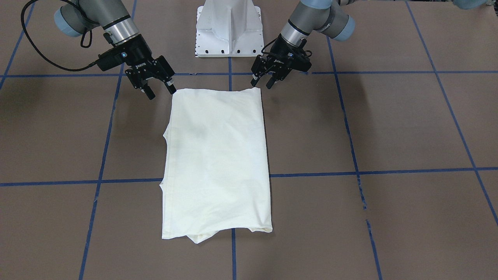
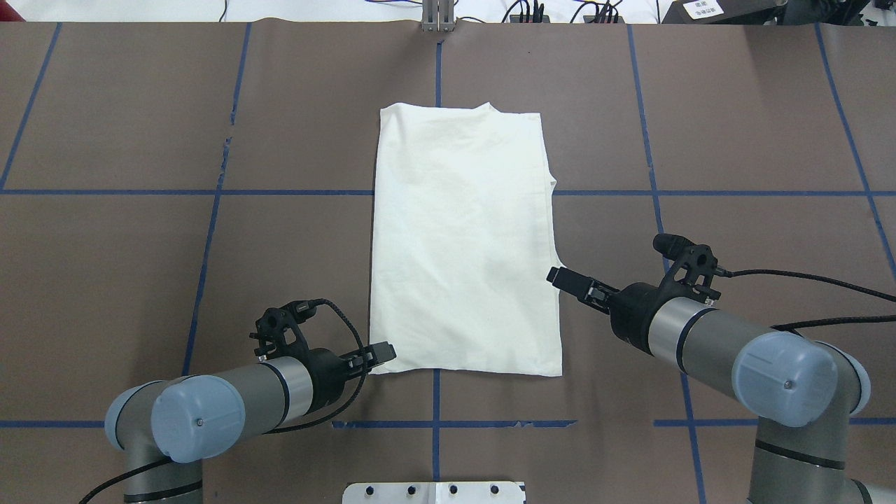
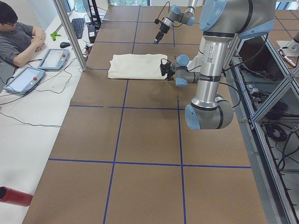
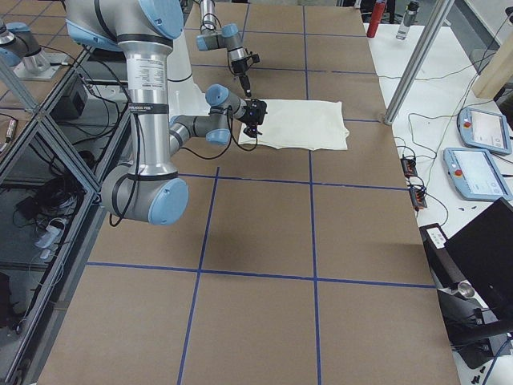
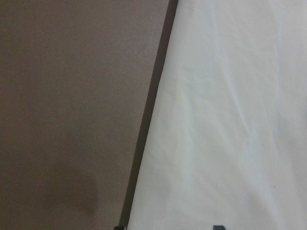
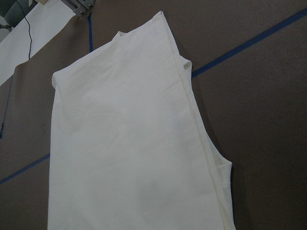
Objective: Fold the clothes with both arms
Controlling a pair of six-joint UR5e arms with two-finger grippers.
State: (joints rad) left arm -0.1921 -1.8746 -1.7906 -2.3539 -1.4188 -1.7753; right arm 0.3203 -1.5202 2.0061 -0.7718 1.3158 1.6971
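The cream shirt (image 1: pixel 218 155) lies flat in the middle of the desk (image 1: pixel 389 128), plain side up and folded into 1 narrow rectangle. Its long axis runs straight away from the robot's base, so 1 short edge faces the robot and the other, where a bit of collar peeks out, lies at the far end. The 2 arms sit at that near short edge, 1 on each side. The left end effector (image 1: pixel 261 84) is spread and holds nothing. It hangs just beside the near left corner, low enough that its wrist camera sees only cloth edge and desk. The right end effector (image 1: pixel 161 93) is also spread and empty, with its fingertips high above the right long edge, well forward of the near right corner. Its wrist view takes in almost the whole garment, so it looks higher and a little farther off than the left. From either one the shirt lies forward, away from the base, and slightly inward. My guess is that the coming move is a pinch at these 2 corners, carrying the near edge along the long axis toward the collar end.
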